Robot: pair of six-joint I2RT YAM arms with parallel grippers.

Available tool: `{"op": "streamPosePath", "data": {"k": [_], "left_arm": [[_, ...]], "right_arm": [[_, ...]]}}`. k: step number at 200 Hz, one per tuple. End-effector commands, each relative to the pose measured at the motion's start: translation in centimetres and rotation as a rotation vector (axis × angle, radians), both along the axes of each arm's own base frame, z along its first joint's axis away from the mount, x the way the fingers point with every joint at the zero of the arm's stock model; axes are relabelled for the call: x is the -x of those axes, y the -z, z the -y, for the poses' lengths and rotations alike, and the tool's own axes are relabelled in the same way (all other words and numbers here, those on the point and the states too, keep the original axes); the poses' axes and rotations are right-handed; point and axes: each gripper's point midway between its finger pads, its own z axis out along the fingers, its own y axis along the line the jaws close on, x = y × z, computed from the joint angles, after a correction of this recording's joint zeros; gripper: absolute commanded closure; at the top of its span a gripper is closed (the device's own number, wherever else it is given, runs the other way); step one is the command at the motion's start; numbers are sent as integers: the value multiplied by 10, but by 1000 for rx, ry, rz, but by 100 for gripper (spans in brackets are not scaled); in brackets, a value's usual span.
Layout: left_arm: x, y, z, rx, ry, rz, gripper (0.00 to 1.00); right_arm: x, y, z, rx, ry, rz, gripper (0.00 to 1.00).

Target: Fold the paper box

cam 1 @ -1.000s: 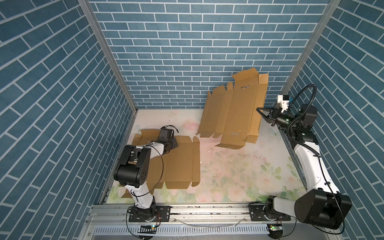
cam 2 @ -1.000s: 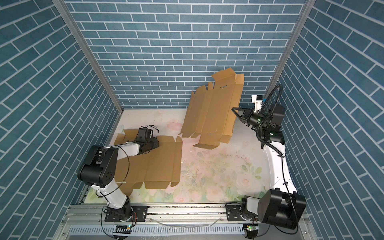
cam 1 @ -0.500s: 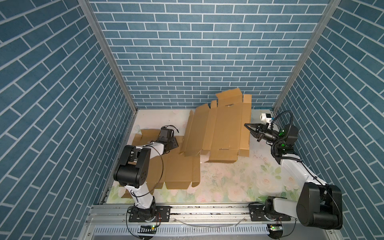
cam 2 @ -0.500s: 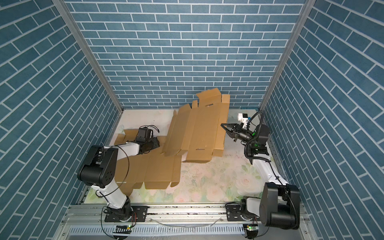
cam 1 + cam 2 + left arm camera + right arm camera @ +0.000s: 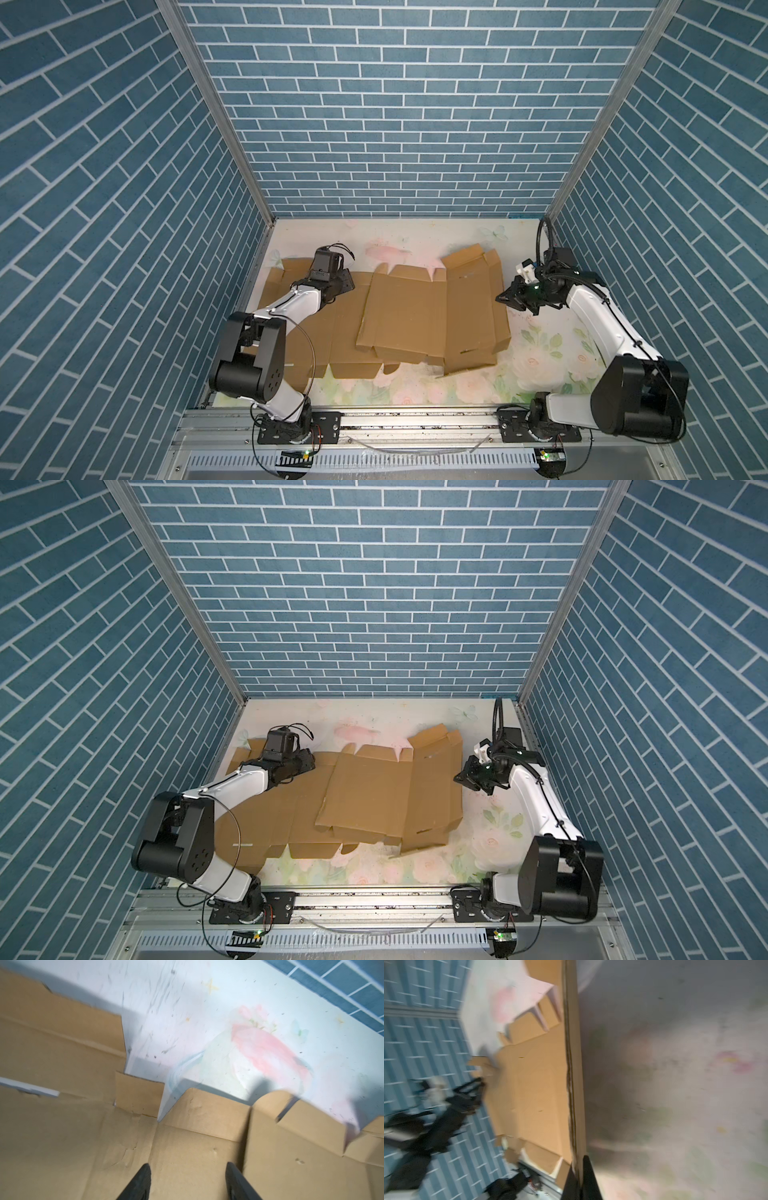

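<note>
Blue brick walls are closing in a flower-printed counter on 3 sides. On it 2 flat cardboard sheets are lying, and only the right one's right side is raised, so the folding is looking barely begun, with every wall, flap and tuck waiting to be done.

The left sheet is lying along the counter's left edge. The right sheet is covering the middle and reaching toward the right edge. Its left part is resting on top of the left sheet, and its front corner is curling slightly off the counter.

The right pincer is clamping the right sheet's right edge, fully closed on the thin board. The left pincer is hovering low over the left sheet near its back edge, jaws moderately apart with nothing between them.

The left arm is hiding much of the left sheet, and the overlap is hiding where that sheet's right border is running. I cannot tell whether the left pincer is touching the board. The right wrist view is smearing with blur, so creases and slots are hard to read there.
</note>
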Motion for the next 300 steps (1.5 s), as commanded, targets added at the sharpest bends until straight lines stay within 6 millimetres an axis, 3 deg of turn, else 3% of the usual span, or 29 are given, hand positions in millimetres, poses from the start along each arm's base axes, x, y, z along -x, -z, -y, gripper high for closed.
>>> {"op": "streamPosePath", "data": {"k": [1,37,69,101,133,191,206,238,270,300], "left_arm": [[6,-24,11,-65,71,11,40],[16,-45,75,-65,278,54,38],[31,-39,138,46,458,61,38],[46,-27,174,87,556,30,38],[62,-8,198,121,627,-11,38],[81,4,213,139,736,-45,38],[84,-1,214,137,762,-49,38],[85,-42,206,102,808,24,34],[70,-87,174,99,747,103,34],[55,-118,149,101,683,181,33]], "right_arm": [[12,17,44,417,-151,-97,100],[-41,19,45,686,-309,-11,100],[-72,32,42,852,-443,15,100],[-103,23,31,975,-440,121,100],[-110,17,16,945,-427,254,100],[-114,-12,-20,761,-428,548,100],[-118,-19,-28,757,-439,613,100],[-112,-16,-38,868,-645,681,100],[-107,-21,-36,919,-723,712,100],[-95,-24,-50,842,-815,764,100]]}}
